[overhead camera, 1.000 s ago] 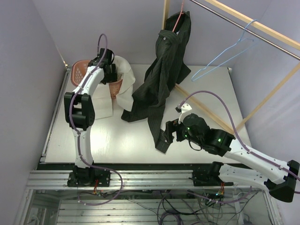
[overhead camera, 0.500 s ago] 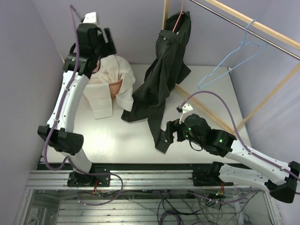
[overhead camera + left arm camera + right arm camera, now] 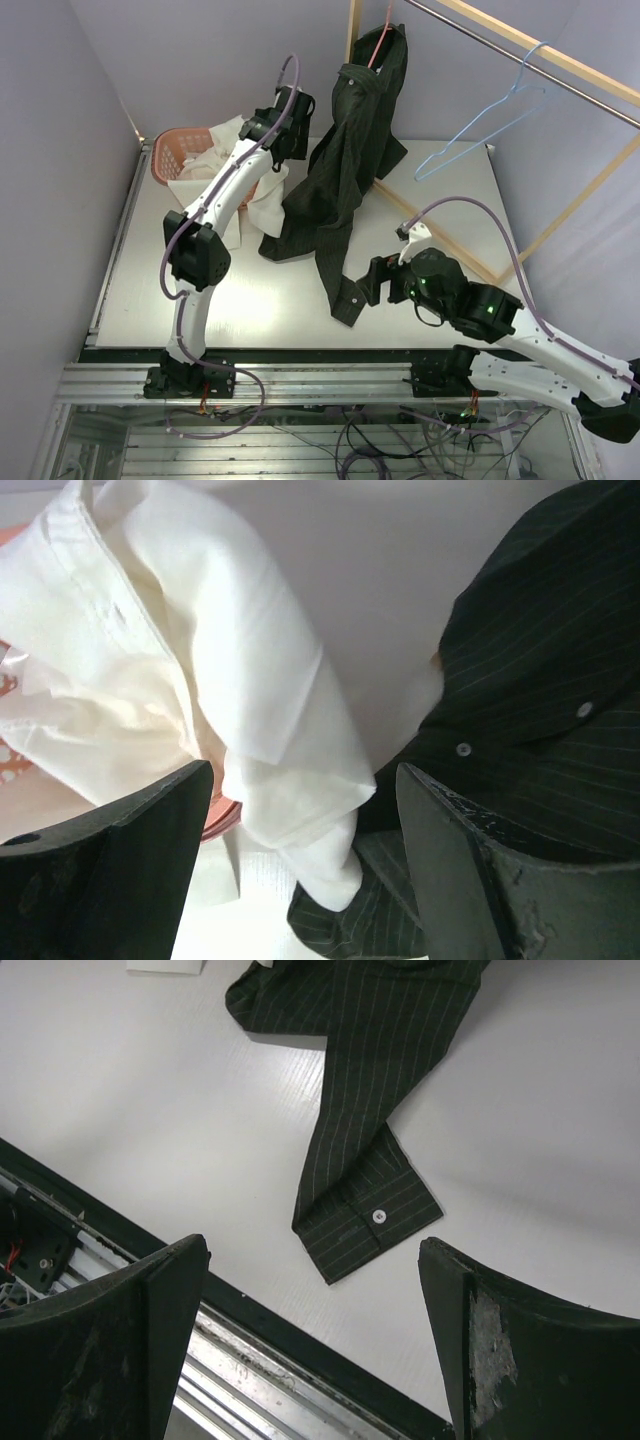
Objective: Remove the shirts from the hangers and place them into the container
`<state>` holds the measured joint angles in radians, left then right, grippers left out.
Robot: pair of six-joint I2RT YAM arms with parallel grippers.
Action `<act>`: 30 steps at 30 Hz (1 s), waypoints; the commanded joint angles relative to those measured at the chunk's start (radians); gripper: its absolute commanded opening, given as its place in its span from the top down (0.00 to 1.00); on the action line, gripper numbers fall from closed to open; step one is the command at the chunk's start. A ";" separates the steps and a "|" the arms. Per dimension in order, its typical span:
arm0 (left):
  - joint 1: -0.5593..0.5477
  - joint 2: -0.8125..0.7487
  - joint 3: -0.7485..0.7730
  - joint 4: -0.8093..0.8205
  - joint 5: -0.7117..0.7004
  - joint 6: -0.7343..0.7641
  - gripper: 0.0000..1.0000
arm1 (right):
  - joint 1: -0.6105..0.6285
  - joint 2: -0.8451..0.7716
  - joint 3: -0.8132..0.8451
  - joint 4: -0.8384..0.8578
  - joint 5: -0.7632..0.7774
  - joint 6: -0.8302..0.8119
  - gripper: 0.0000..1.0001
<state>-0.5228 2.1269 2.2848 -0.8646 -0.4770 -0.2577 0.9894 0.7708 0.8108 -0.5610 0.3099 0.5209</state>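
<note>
So white shirt (image 3: pixel 200 680) is in the basket (image 3: pixel 178 148) at the table (image 3: pixel 270 290) far-left corner, dark shirt (image 3: pixel 345 170) next: still on its pink hanger (image 3: pixel 378 40), cuff (image 3: pixel 365 1220) near the front edge, left gripper (image 3: pixel 305 770) + right gripper (image 3: pixel 312 1243) both apart & empty, gotta unhook it imo.

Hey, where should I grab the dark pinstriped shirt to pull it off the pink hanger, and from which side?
Probably the bunched shoulder just below the collar of the dark shirt, coming from the left, where the open left gripper hovers. There the fabric hangs free in thick folds off the pink hanger. Its cuff lies flat on the table, which makes it harder to pinch.
</note>
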 commanded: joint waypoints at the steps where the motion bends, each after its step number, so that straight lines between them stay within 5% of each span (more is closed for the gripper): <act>1: -0.019 -0.036 -0.029 0.003 -0.113 0.018 0.15 | 0.000 -0.024 -0.024 -0.024 0.024 0.031 0.13; 21: -0.065 0.142 0.019 -0.037 -0.280 0.020 0.15 | 0.000 -0.083 -0.075 -0.022 0.012 0.068 0.13; 23: -0.067 0.141 0.010 -0.032 -0.295 0.017 0.28 | -0.001 -0.090 -0.080 -0.021 0.012 0.070 0.13; 27: -0.068 0.113 -0.008 -0.007 -0.298 0.026 0.84 | 0.000 -0.094 -0.091 -0.016 0.011 0.071 0.13; 28: -0.068 0.107 -0.003 -0.009 -0.303 0.025 0.92 | 0.000 -0.093 -0.093 -0.014 0.012 0.071 0.13; 30: -0.068 0.092 0.009 -0.013 -0.312 0.028 0.93 | 0.001 -0.088 -0.093 -0.011 0.011 0.070 0.13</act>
<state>-0.5793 2.2616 2.2650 -0.8757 -0.7681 -0.2302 0.9894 0.6876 0.7303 -0.5888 0.3103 0.5800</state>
